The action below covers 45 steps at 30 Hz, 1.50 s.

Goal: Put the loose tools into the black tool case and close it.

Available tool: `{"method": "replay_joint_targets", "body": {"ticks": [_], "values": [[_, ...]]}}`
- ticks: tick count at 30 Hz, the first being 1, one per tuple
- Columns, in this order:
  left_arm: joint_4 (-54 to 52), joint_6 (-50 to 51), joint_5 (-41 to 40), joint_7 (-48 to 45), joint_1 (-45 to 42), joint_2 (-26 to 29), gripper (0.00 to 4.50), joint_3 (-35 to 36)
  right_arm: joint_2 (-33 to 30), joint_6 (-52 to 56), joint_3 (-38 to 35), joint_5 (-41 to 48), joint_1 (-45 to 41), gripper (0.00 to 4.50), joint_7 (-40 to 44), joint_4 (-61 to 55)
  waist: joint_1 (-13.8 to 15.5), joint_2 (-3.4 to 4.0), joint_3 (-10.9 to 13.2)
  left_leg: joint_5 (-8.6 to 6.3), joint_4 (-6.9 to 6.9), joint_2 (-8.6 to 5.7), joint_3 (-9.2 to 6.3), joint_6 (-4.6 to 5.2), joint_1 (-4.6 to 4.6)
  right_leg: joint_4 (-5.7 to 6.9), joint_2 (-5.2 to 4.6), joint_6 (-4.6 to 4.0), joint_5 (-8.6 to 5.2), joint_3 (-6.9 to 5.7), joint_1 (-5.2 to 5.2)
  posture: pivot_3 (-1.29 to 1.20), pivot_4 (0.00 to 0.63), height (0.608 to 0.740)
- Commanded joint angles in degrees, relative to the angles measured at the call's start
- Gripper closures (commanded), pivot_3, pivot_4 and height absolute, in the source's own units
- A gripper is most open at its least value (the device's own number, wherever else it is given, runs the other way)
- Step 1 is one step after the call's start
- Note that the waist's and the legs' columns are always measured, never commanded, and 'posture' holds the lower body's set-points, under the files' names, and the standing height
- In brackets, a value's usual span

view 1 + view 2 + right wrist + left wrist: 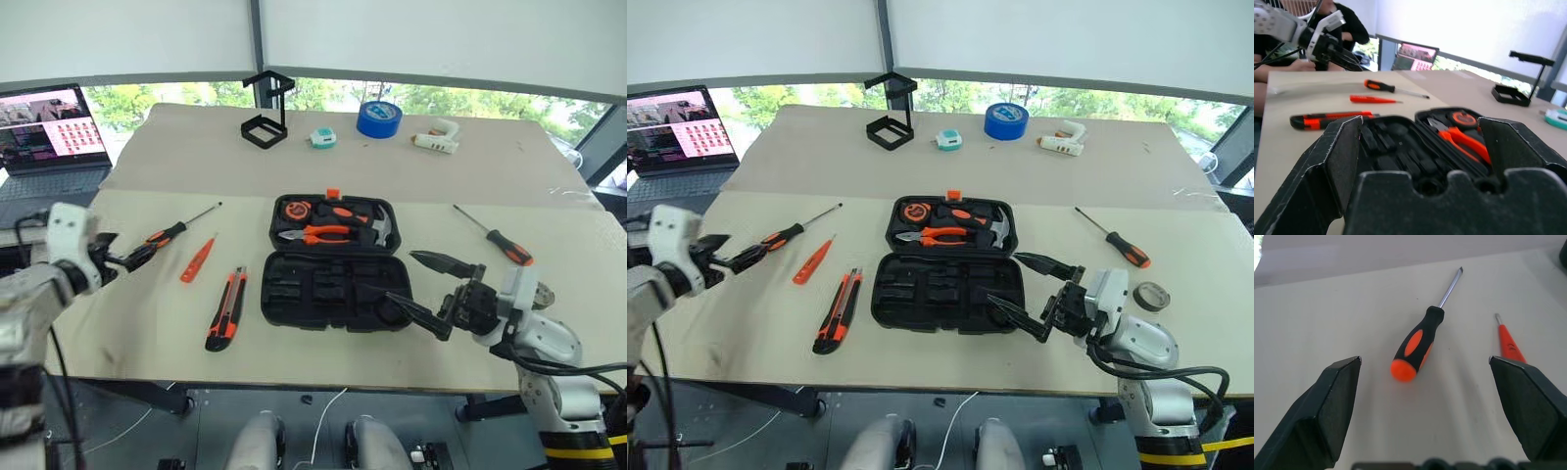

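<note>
The black tool case [294,311] lies open mid-table; its far half holds pliers and a hammer, and its near half shows bare slots. Left of it lie a long screwdriver [167,235], a small orange screwdriver [198,259] and a utility knife [226,308]. A second long screwdriver [500,240] lies to the right, and a small dark tape roll [1151,295] sits behind my right wrist. My left gripper [122,253] is open at the butt of the left screwdriver's handle [1415,345]. My right gripper [400,275] is open by the case's right edge.
At the back of the table stand a black open-frame stand [266,110], a small teal tape measure [322,138], a big blue tape roll [378,118] and a white glue gun [436,137]. A laptop [49,137] sits far left. A seated person [1337,24] is beyond the table's left side.
</note>
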Motion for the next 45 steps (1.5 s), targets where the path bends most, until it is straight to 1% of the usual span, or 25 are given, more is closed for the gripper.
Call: {"method": "replay_joint_targets", "body": {"ticks": [1, 3, 6, 9, 11, 12, 13, 15, 17, 18, 19, 21, 22, 24, 26, 28, 30, 31, 33, 35, 37, 38, 40, 42, 45], "values": [[17.44, -5.44, 7.57, -3.73, -12.62, -2.03, 0.0, -6.22, 0.3, -0.56, -0.9, 0.11, -0.31, 0.1, -0.36, -1.52, -0.09, -0.04, 0.03, -0.01, 0.0, 0.04, -0.02, -0.01, -0.01, -0.01, 0.07, 0.0, 0.0, 0.0, 0.0, 0.0, 0.15, 0.74], [28.68, -9.64, 11.6, -5.35, -20.25, -4.83, 0.0, -9.53, 0.57, -0.74, -1.01, -0.17, 0.18, 0.1, -0.95, -2.09, 0.16, -0.06, 0.03, 0.01, 0.03, 0.03, 0.02, -0.03, -0.02, 0.0, 0.16, 0.01, -0.01, -0.08, 0.04, 0.0, 0.15, 0.74], [39.45, -15.73, 15.04, -6.32, -26.82, -7.19, 0.0, -10.97, 0.74, -0.9, -1.41, -0.44, 1.33, 0.1, -1.66, -3.17, 0.37, -0.09, 0.05, 0.01, 0.08, 0.01, 0.2, -0.04, -0.03, 0.0, 0.16, 0.04, 0.0, -0.07, 0.08, 0.0, 0.15, 0.74], [47.09, -18.58, 17.11, -5.98, -31.57, -8.88, 0.0, -11.0, 0.57, -1.12, -2.14, -0.7, 3.09, 0.1, -2.16, -4.41, 0.24, -0.18, 0.1, 0.0, 0.08, 0.03, 0.17, -0.03, -0.15, -0.03, 0.16, 0.06, 0.0, -0.07, 0.0, 0.0, 0.15, 0.74], [50.06, -18.05, 18.87, -8.34, -32.98, -9.47, 0.0, -12.04, 0.27, -1.26, -3.13, -0.78, 4.92, 0.1, -2.66, -5.69, 0.26, -0.19, 0.1, 0.0, 0.09, 0.04, 0.13, -0.03, -0.25, -0.02, 0.16, 0.07, 0.01, -0.07, -0.07, 0.0, 0.15, 0.74], [51.09, -18.09, 19.81, -8.95, -33.38, -9.67, 0.52, -12.53, 0.15, -1.32, -3.46, -0.84, 5.47, 0.0, -2.85, -6.03, 0.3, -0.19, 0.1, 0.01, 0.1, 0.02, 0.13, -0.03, -0.25, 0.0, 0.15, 0.07, 0.01, -0.08, -0.07, 0.0, 0.15, 0.74], [51.94, -18.12, 20.83, -8.53, -33.67, -9.67, 0.66, -12.92, 0.17, -1.38, -4.04, -0.84, 6.2, 0.0, -3.39, -6.56, 0.31, -0.18, 0.1, 0.0, 0.1, 0.03, 0.14, -0.03, -0.25, -0.01, 0.15, 0.08, 0.02, -0.08, -0.06, 0.0, 0.15, 0.74], [52.83, -18.53, 21.68, -7.2, -34.06, -9.59, 1.56, -12.53, 0.27, -1.63, -4.65, -1.01, 7.31, 0.0, -3.86, -7.3, 0.37, -0.18, 0.1, 0.0, 0.11, 0.02, 0.13, -0.03, -0.24, 0.0, 0.13, 0.09, 0.02, -0.07, -0.06, 0.0, 0.15, 0.74], [53.1, -19.08, 21.73, -7.78, -34.22, -9.46, 2.17, -11.8, 0.54, -1.81, -4.82, -1.23, 8.07, 0.0, -4.09, -7.7, 0.37, -0.18, 0.1, 0.01, 0.12, 0.02, 0.06, -0.03, -0.22, 0.01, 0.13, 0.1, 0.03, -0.06, -0.03, 0.0, 0.15, 0.74], [53.17, -19.15, 21.73, -8.04, -34.21, -9.35, 2.63, -11.44, 0.61, -1.94, -4.81, -1.3, 8.34, 0.0, -4.13, -7.79, 0.37, -0.18, 0.1, 0.01, 0.12, 0.02, 0.03, -0.03, -0.21, 0.02, 0.13, 0.1, 0.03, -0.06, -0.03, 0.0, 0.15, 0.74], [53.25, -19.21, 21.79, -8.2, -34.21, -9.29, 2.99, -11.17, 0.64, -2.01, -4.8, -1.34, 8.5, 0.0, -4.16, -7.84, 0.37, -0.18, 0.1, 0.01, 0.12, 0.03, -0.01, -0.03, -0.2, 0.03, 0.13, 0.1, 0.03, -0.06, -0.03, 0.0, 0.15, 0.74], [52.97, -20.68, 21.36, -8.79, -33.76, -8.67, 3.57, -9.97, 0.57, -2.26, -4.85, -1.4, 8.79, 0.0, -4.06, -7.74, 0.37, -0.19, 0.1, 0.01, 0.12, 0.03, -0.03, -0.03, -0.19, 0.04, 0.13, 0.1, 0.03, -0.06, -0.03, 0.0, 0.15, 0.74], [52.72, -21.96, 20.95, -9.21, -33.49, -8.26, 3.59, -9.24, 0.49, -2.37, -4.93, -1.39, 8.82, 0.0, -3.99, -7.58, 0.36, -0.19, 0.1, 0.01, 0.13, 0.03, -0.03, -0.03, -0.2, 0.03, 0.13, 0.1, 0.03, -0.05, -0.03, 0.0, 0.15, 0.74], [51.36, -27.72, 19.58, -12.19, -32.64, -7.2, 3.59, -7.4, 0.39, -2.56, -5.34, -0.97, 8.26, 0.0, -3.91, -7.06, 0.34, -0.19, 0.1, 0.01, 0.13, 0.03, -0.03, -0.03, -0.2, 0.03, 0.12, 0.11, 0.03, -0.05, -0.04, 0.0, 0.15, 0.74], [48.91, -34.15, 16.59, -18.89, -31.9, -6.19, 3.59, -4.51, 0.34, -2.42, -6.1, -0.03, 7.01, 0.0, -4.04, -6.41, 0.15, -0.19, 0.1, 0.01, 0.13, 0.04, -0.03, -0.03, -0.21, 0.03, 0.13, 0.1, 0.03, -0.06, -0.05, 0.0, 0.15, 0.74], [46.2, -35.6, 14.28, -25.58, -32.28, -5.62, 3.59, -2.99, -0.06, -2.79, -7.08, 0.1, 5.84, 0.0, -3.82, -5.63, 0.21, -0.26, 0.15, 0.01, 0.14, 0.11, -0.03, -0.05, -0.27, 0.04, 0.15, 0.07, 0.05, -0.08, -0.13, 0.0, 0.15, 0.74], [39.18, -38.94, 13.45, -34.51, -31.07, -5.93, 3.59, -4.85, -1.67, -1.89, -8.83, 0.47, 5.35, 0.0, -3.03, -4.67, 0.33, -0.26, 0.15, 0.03, 0.16, 0.11, -0.03, -0.06, -0.32, 0.04, 0.15, 0.06, 0.06, -0.09, -0.15, 0.0, 0.15, 0.74], [35.59, -42.23, 13.75, -37.85, -29.92, -6.24, 3.59, -6.29, -2.42, -1.32, -9.68, 0.71, 5.2, 0.0, -2.8, -4.12, 0.59, -0.27, 0.15, 0.03, 0.17, 0.1, -0.01, -0.06, -0.34, 0.04, 0.14, 0.06, 0.06, -0.09, -0.14, 0.0, 0.15, 0.74], [27.91, -41.94, 14.31, -42.4, -27.98, -7.24, 3.59, -9.58, -4.04, -1.54, -11.24, 0.49, 4.47, 0.0, -2.08, -1.9, 0.86, -0.27, 0.15, 0.03, 0.22, 0.07, 0.03, -0.05, -0.36, -0.01, 0.06, 0.07, 0.05, -0.17, -0.07, 0.0, 0.15, 0.74], [20.12, -38.43, 14.37, -44.08, -26.88, -9.33, 3.59, -12.81, -6.05, -3.19, -12.54, -0.84, 3.03, 0.0, -0.63, 1.91, 1.03, -0.24, 0.14, 0.0, 0.27, 0.02, 0.04, 0.0, -0.34, -0.02, -0.02, 0.08, 0.05, -0.13, 0.01, 0.0, 0.15, 0.74], [12.82, -33.89, 14.83, -43.59, -25.92, -11.51, 3.59, -15.95, -8.35, -4.77, -13.38, -2.12, 1.23, 0.0, 1.27, 6.25, 1.14, -0.25, 0.14, 0.01, 0.37, -0.02, 0.04, 0.1, -0.35, -0.01, -0.07, 0.12, 0.07, -0.11, 0.05, 0.0, 0.15, 0.74], [8.22, -31.3, 15.67, -44.1, -24.74, -12.33, 3.59, -18.58, -9.1, -5.31, -13.52, -2.51, 0.67, 0.0, 1.97, 7.6, 1.09, -0.24, 0.14, 0.0, 0.45, -0.02, 0.04, 0.13, -0.36, 0.0, -0.07, 0.15, 0.09, -0.11, 0.06, 0.0, 0.15, 0.74], [0.81, -28.24, 19.84, -42.78, -22.84, -14.31, 3.59, -24.16, -11.01, -5.99, -13.05, -3.86, 0.26, 0.0, 3.91, 9.8, 0.82, -0.24, 0.14, -0.04, 0.54, -0.07, -0.01, 0.19, -0.4, 0.03, -0.03, 0.18, 0.09, -0.05, 0.02, 0.0, 0.15, 0.74], [-2.98, -26.15, 22.41, -40.44, -21.89, -16.44, 3.59, -27.45, -12.22, -6.15, -12.75, -4.36, 0.82, 0.0, 5.4, 10.71, 0.54, -0.24, 0.14, -0.05, 0.53, -0.04, -0.04, 0.22, -0.4, 0.02, 0.04, 0.2, 0.08, -0.02, 0.02, 0.0, 0.15, 0.74], [-3.65, -22.68, 26.9, -36.12, -22.78, -19.64, 3.59, -31.29, -12.21, -5.51, -13.25, -4.05, 1.89, 0.0, 5.44, 10.41, 0.34, -0.23, 0.14, -0.05, 0.53, 0.0, -0.07, 0.22, -0.39, 0.04, 0.12, 0.2, 0.08, 0.02, 0.01, 0.0, 0.15, 0.74]]}}
